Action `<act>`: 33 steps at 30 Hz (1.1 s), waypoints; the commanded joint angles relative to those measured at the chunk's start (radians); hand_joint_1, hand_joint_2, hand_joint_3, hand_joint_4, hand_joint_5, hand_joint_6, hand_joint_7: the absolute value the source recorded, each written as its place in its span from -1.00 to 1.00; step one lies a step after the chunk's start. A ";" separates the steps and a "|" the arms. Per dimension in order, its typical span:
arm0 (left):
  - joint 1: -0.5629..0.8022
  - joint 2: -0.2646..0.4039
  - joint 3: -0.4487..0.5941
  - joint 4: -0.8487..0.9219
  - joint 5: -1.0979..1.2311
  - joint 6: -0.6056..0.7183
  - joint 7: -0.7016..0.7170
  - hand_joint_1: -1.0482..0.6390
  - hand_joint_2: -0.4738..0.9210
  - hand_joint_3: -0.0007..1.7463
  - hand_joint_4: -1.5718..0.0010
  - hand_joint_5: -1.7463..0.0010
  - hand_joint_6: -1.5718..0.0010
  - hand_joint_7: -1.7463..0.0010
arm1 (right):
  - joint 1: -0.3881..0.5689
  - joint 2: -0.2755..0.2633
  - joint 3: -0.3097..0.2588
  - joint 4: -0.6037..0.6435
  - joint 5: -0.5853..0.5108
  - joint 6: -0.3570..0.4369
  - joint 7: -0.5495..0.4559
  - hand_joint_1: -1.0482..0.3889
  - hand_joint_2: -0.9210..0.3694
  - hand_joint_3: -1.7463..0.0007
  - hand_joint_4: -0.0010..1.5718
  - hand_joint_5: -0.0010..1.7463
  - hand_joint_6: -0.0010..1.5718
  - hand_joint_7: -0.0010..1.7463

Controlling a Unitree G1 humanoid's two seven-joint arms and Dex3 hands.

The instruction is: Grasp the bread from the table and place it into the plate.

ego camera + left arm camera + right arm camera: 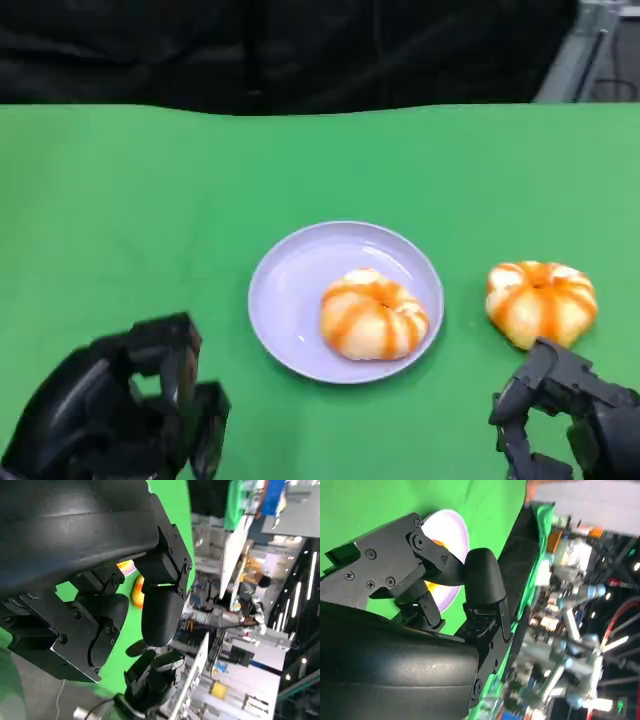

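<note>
Item, nearest the lens: your left hand [125,410], low at the near-left corner, fingers curled loosely inward with nothing held in them. Item: your right hand [565,420], at the near-right corner, fingers closed and empty, its upper edge just short of the loose bread.

Item, the task's thing: one bread [540,301] — a round bun with orange stripes — lay on the green table [150,220] to the right of the plate, apart from its rim. A second bun [373,315] already sat inside the lavender plate [290,285], toward its right side.

Handling note, as judgement: the step was the reach and grasp. You would have done well to bring the right hand over the loose bun with fingers wide, close gently round its sides — it looked soft and easily dented — then lift clear of the rim and set it in the bare left part of the plate.
</note>
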 commanded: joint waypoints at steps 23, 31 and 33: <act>0.030 0.019 0.023 -0.065 -0.028 0.065 0.045 0.55 0.58 1.00 -0.50 -1.00 -0.27 -1.00 | 0.011 -0.011 -0.004 -0.018 0.012 0.000 0.011 0.28 -0.48 -0.26 0.02 1.00 -0.12 0.83; 0.027 0.019 0.022 -0.064 -0.028 0.066 0.046 0.55 0.59 1.00 -0.50 -1.00 -0.28 -1.00 | 0.009 -0.010 -0.005 -0.015 0.011 0.003 0.010 0.27 -0.48 -0.25 0.02 1.00 -0.11 0.83; 0.027 0.019 0.022 -0.064 -0.028 0.066 0.046 0.55 0.59 1.00 -0.50 -1.00 -0.28 -1.00 | 0.009 -0.010 -0.005 -0.015 0.011 0.003 0.010 0.27 -0.49 -0.25 0.02 1.00 -0.11 0.82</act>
